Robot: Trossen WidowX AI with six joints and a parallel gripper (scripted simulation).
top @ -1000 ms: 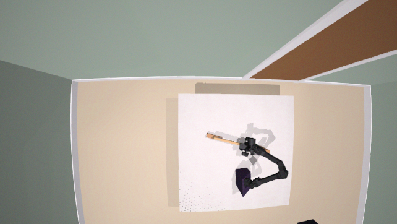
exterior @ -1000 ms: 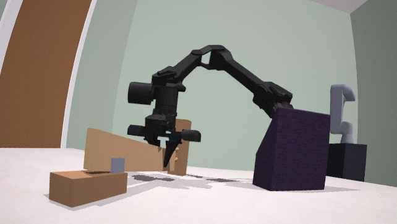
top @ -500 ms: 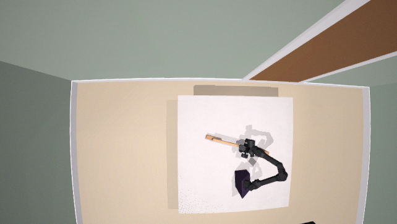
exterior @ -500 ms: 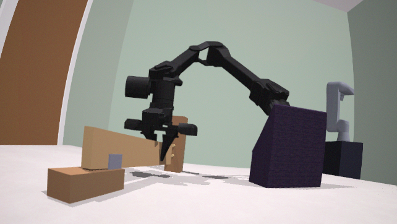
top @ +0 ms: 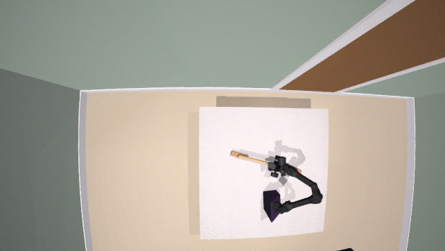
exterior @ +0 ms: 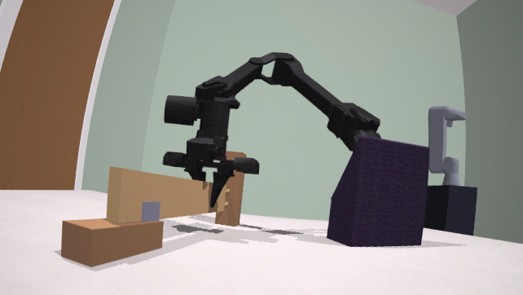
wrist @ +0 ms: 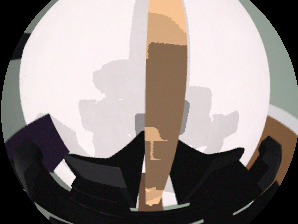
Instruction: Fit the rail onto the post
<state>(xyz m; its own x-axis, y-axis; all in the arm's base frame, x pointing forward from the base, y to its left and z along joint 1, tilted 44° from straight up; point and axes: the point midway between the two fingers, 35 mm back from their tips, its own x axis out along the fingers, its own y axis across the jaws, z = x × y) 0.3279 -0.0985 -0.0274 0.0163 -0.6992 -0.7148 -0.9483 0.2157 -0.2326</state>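
Observation:
The long tan rail (top: 254, 159) (exterior: 163, 195) (wrist: 167, 75) has its far end on the low footboard block (exterior: 118, 244), behind the grey-blue bracket plate (exterior: 151, 211). Its other end is off the table, and the rail looks about level. My gripper (exterior: 208, 195) (wrist: 153, 133) is shut on the rail near the post end, one finger on each side. The brown post (exterior: 235, 195) (top: 300, 170) stands upright just beyond that end. Two pegs are in sight beside the rail's end, the upper peg (exterior: 227, 191) and the lower peg (exterior: 226, 203). The holes are hidden, and the exact gap cannot be told.
The dark purple arm base (top: 271, 204) (exterior: 383, 195) stands to one side of the rail on the white table (top: 225, 197). My arm arches from it over to the rail. A grey arm (exterior: 437, 143) on a dark block (exterior: 452, 208) stands in the background.

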